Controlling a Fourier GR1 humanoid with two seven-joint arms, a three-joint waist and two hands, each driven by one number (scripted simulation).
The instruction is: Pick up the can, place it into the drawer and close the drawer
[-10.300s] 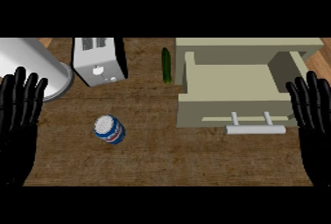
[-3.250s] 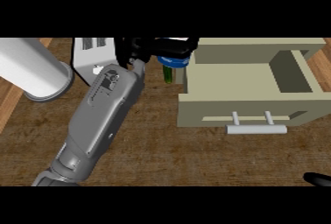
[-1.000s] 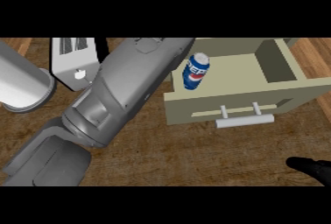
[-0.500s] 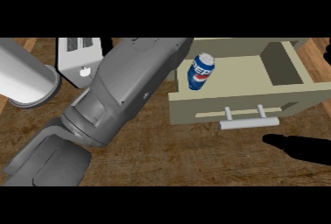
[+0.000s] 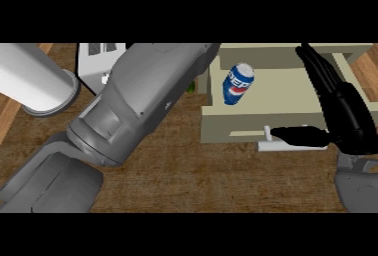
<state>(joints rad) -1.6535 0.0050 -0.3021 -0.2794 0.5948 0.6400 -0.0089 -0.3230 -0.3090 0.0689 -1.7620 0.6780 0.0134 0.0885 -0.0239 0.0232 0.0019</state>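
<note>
Blue can with a red-and-white logo and silver top, lying tilted inside the open compartment of the beige drawer. Drawer pulled out, its pale bar handle on the front face, at the counter's right side.

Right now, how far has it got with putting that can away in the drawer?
The can already lies inside the open drawer, so the placing looks done. In hand: the right robot hand is at the drawer's front, its thumb by the handle, fingers straight. Left to do: push the drawer shut. The left forearm reaches across the counter; its robot hand is out of sight.
</note>
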